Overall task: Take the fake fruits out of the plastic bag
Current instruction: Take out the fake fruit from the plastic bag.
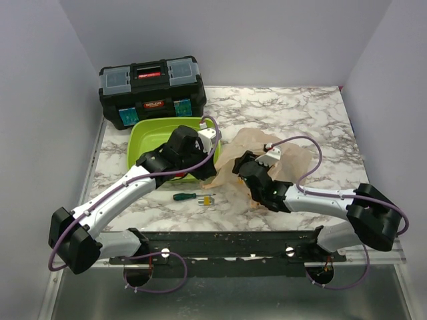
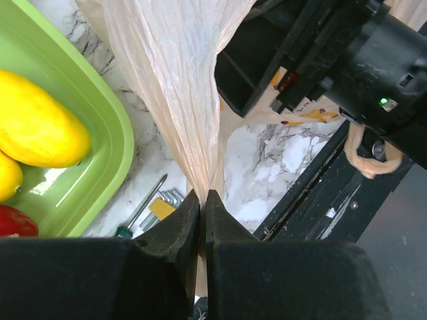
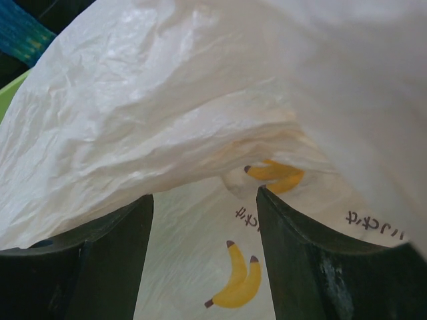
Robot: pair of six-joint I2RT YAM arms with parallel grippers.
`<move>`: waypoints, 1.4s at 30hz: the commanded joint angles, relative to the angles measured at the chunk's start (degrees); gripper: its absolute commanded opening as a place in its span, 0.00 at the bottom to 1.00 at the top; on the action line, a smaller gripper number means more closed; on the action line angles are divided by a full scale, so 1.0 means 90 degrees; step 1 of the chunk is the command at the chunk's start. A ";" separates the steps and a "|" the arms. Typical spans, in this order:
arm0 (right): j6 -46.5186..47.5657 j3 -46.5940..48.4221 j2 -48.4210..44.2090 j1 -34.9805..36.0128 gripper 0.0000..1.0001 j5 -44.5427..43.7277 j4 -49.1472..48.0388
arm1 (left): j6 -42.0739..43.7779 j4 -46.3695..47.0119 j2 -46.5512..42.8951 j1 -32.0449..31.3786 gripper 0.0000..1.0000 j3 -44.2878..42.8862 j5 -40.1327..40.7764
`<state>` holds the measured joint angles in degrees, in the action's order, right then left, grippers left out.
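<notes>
The peach plastic bag (image 1: 280,159) lies crumpled at the table's middle, right of the lime-green tray (image 1: 143,143). My left gripper (image 2: 202,198) is shut on a bunched edge of the bag (image 2: 177,73) and holds it up beside the tray; it also shows in the top view (image 1: 215,152). My right gripper (image 3: 203,193) is open, jaws spread inside the bag's folds (image 3: 167,113), with banana-printed film between them; it also shows in the top view (image 1: 245,172). A yellow oblong fruit (image 2: 37,127) and part of a second yellow one (image 2: 7,177) lie in the tray (image 2: 107,107). No fruit shows inside the bag.
A glossy red object (image 2: 17,221) lies in the tray's corner. A green-handled screwdriver (image 1: 185,197) and a yellow hex-key set (image 1: 208,199) lie in front of the tray. A black toolbox (image 1: 152,90) stands at the back left. The right arm's wrist (image 2: 347,60) is close to my left gripper.
</notes>
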<state>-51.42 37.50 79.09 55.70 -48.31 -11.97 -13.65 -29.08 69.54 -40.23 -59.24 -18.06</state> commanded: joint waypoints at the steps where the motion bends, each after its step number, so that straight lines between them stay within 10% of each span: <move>1: -0.0076 -0.0191 0.0236 -0.0294 0.66 -0.0312 -0.0693 | -0.0216 -0.0041 0.0058 0.0009 0.05 -0.0321 -0.0122; 42: 0.1194 0.1264 0.2306 -0.1713 0.67 0.0363 -0.0859 | 0.0013 -0.0111 0.0110 0.0004 0.04 -0.0096 0.0439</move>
<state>-40.91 46.61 97.62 41.25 -41.41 -20.88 -13.93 -29.76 70.46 -40.23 -60.88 -12.73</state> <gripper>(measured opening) 0.667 0.044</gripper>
